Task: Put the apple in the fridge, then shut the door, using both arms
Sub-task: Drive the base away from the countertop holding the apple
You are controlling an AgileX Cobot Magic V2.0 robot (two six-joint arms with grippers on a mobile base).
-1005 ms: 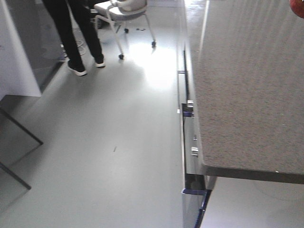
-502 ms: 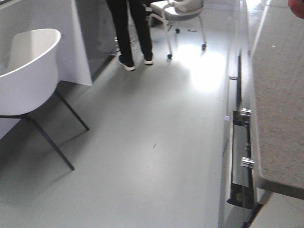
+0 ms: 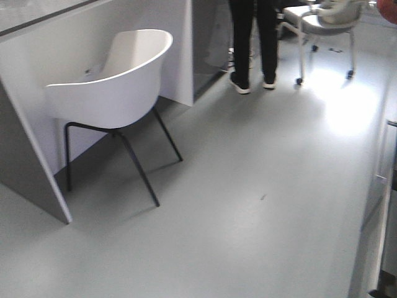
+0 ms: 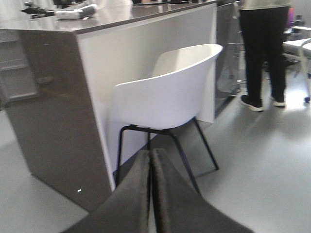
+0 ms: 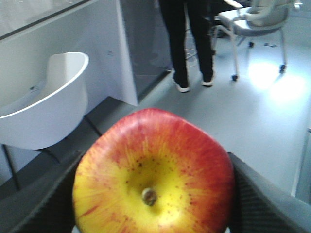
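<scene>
Front view: a red sliver of the apple [image 3: 391,7] shows at the top right corner. Open grey floor [image 3: 248,205] lies between a white chair [image 3: 111,87] on the left and a standing person [image 3: 251,43] beyond.

Left wrist view: the left gripper [image 4: 150,189] is empty, its 2 fingers pressed together, pointing toward the chair and a grey-sided counter [image 4: 53,107].

Right wrist view: the right gripper [image 5: 153,206] clamps the apple between 2 dark fingers, stem end facing the camera, above bare floor.
</scene>
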